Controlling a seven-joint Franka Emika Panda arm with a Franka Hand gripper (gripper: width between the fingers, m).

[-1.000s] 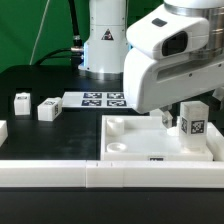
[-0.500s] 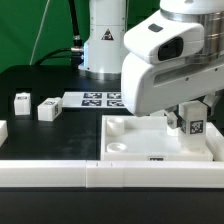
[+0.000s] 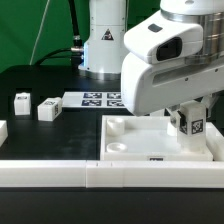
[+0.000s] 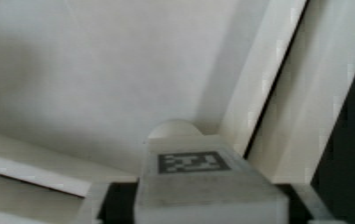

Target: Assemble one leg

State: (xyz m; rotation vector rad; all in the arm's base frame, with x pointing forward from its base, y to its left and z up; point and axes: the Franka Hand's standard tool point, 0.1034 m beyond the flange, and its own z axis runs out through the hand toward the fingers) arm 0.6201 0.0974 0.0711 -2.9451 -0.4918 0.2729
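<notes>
A matte black surface (image 3: 40, 140) carries everything. Toward the exterior view's left stand two small white plastic blocks with dark tags, one (image 3: 21, 99) farther back, the other (image 3: 47, 110) nearer and just beside it. The marker board (image 3: 95, 99) lies flat behind them, toward the middle. A large white square tray-like piece (image 3: 130, 156) with round corner sockets lies on the exterior view's right. A long white rail (image 3: 60, 172) runs along the front edge. A green backdrop (image 3: 20, 30) hangs behind.

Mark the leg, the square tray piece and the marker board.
leg (image 3: 193, 125): exterior view, tagged face.
square tray piece (image 3: 148, 138): exterior view, bare inner floor.
marker board (image 3: 95, 99): exterior view, its middle.
</notes>
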